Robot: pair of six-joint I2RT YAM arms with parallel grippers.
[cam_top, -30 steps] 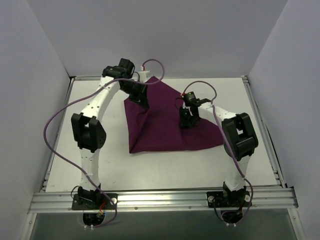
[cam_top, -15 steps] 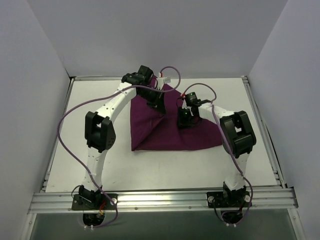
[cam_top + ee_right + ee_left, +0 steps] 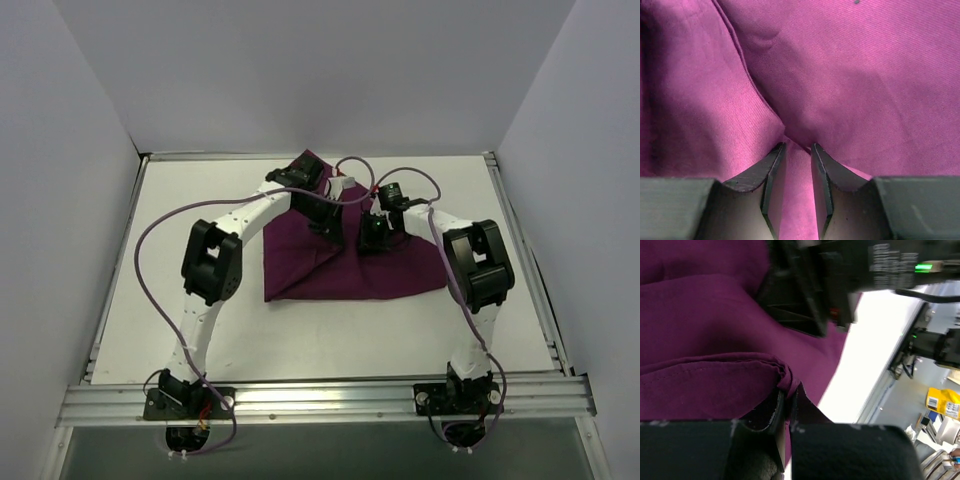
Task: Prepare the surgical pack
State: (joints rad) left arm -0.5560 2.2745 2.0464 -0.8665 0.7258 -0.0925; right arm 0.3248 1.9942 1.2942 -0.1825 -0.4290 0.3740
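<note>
In the top view, the cloth (image 3: 350,272) lies mid-surface (image 3: 150,260). Its corner has been carried to centre by the left claw (image 3: 325,222), so a fold is being made. At the left wrist, the hem is seen clenched. At the right wrist, a pleat lies between the parted jaws of the right claw (image 3: 797,150).

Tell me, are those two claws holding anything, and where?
Only the left one holds the purple cloth: the left gripper pinches a folded edge, the right gripper is part open at a crease farther in.
</note>
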